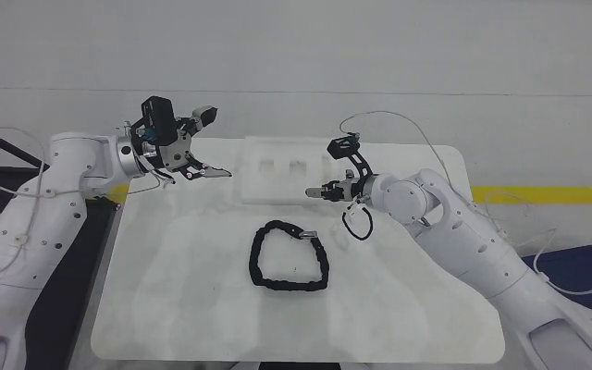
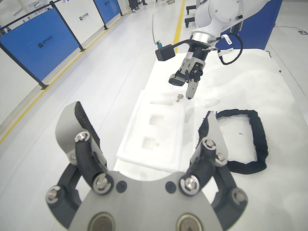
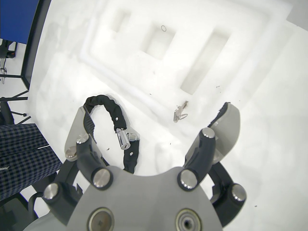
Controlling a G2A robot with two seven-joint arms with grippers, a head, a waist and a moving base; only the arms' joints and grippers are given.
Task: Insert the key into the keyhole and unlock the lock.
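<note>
At the counter's [image 1: 176, 296] far left corner, the left end effector [image 1: 217, 143] hung above the surface with its jaws spread wide and nothing between them. To its right a white foam tray [image 1: 254, 190] with three slots sat along the far edge. In front of the tray, near the middle of the counter, the lock [image 1: 259, 264], a chain in a black sleeve, lay in a closed loop, its silver cylinder [image 3: 123, 140] on the side toward the right arm. The key [image 3: 179, 114] lay on the tray's right end, near the front edge and beside the end slot. The right end effector [image 3: 154, 109] hovered well above the key, jaws open and not touching it.
</note>
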